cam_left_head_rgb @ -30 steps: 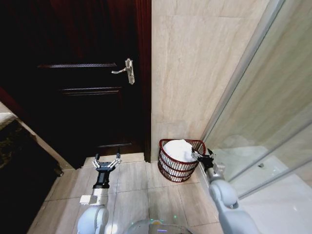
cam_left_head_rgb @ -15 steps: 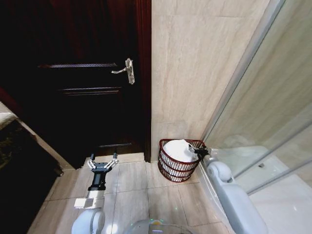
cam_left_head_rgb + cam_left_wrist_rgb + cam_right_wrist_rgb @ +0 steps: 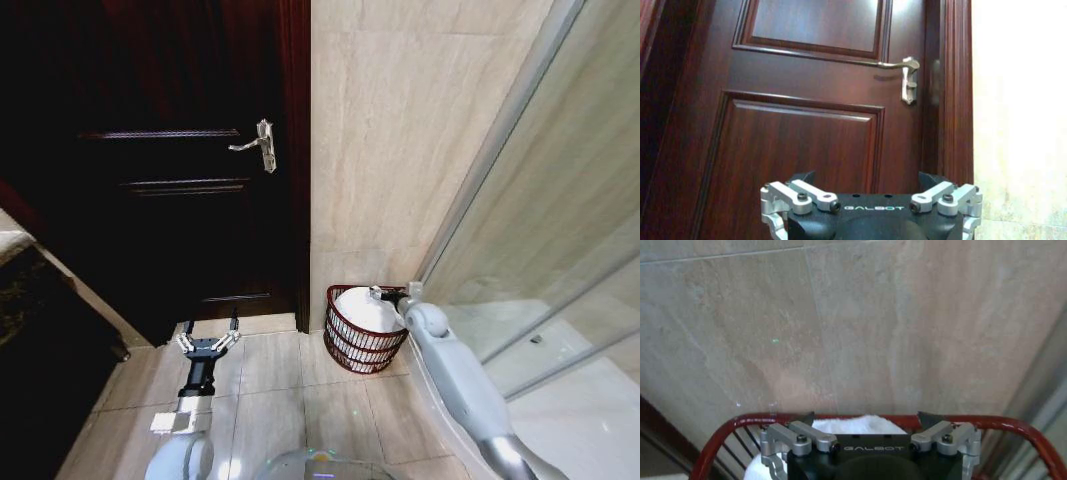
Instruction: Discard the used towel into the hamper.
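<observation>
You're seeing white towel (image 3: 366,309) lying bunched in hamper (image 3: 352,351), no long side showing. Hamper standing upright on tan tile floor (image 3: 275,395), in corner between dark door (image 3: 180,170) and glass wall (image 3: 540,240). Right gripper (image 3: 383,294) hanging over towel, jaws spread. Left gripper (image 3: 208,340) waiting near door, jaws spread.

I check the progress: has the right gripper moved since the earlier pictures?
Yes. The right gripper has shifted leftward from beside the hamper's right rim to over the towel, toward the door.
</observation>
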Controlling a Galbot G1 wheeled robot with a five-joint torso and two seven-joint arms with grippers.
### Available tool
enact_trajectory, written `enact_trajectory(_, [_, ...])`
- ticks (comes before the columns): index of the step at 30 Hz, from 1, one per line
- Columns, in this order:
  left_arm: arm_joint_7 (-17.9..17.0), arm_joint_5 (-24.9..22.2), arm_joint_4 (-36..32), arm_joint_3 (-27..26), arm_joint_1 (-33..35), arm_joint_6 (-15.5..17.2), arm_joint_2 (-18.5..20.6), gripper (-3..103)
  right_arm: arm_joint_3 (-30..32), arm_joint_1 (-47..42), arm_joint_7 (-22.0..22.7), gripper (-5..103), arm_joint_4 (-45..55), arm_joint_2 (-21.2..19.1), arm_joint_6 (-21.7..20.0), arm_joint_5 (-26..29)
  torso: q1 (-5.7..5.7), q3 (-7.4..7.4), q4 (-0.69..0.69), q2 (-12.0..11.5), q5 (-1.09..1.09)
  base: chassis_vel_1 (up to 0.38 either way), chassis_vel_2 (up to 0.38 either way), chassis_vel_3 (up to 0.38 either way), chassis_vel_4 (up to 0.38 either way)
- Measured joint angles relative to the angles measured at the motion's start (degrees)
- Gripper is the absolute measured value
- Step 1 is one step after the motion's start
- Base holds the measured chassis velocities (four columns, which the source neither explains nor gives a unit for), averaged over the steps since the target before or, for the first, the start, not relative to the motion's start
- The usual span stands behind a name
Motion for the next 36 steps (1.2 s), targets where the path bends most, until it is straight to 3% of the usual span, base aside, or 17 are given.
enact_trajectory(7, [0.0,-0.7,1.1,-0.5,-0.7,0.0,0.0,100,-1.3,3.7,-0.2,100,-5.2,2.3,0.0,0.2,0.00,0.00,0.00,0.0,-0.01,0.000,0.000,0.000,0.000])
enact_trajectory(27, [-0.1,-1.0,1.7,-0.4,-2.4,0.7,0.0,100,-0.6,5.1,-3.2,100,-10.4,3.9,0.2,-0.1,-0.01,0.00,0.00,0.0,0.00,0.000,0.000,0.000,0.000])
enact_trajectory(36, [-0.1,-1.3,1.2,-0.4,-2.0,0.5,0.0,100,-0.3,3.8,-4.6,100,-10.8,5.4,-2.1,-0.7,-0.01,-0.01,-0.01,0.0,-0.01,0.000,0.000,0.000,0.000])
